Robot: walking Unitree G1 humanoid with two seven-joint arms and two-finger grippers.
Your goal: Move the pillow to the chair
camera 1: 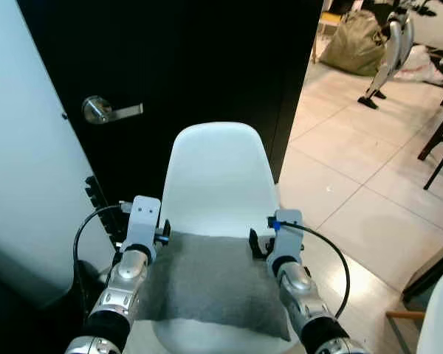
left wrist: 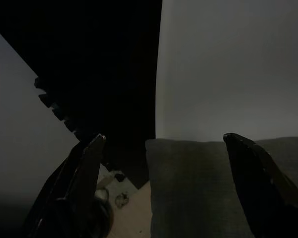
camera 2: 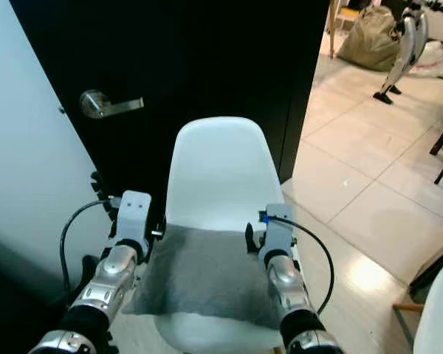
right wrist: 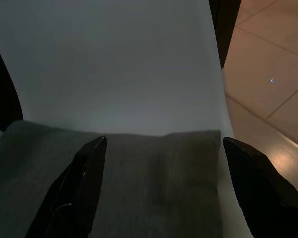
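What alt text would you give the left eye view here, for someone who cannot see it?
A grey pillow lies on the seat of a white chair, with the left gripper and right gripper open at its two back corners. Behind the chair is a black door with a silver lever handle; pale floor tiles spread to the right.

No readable text, labels, brands, numbers or signs in any view.
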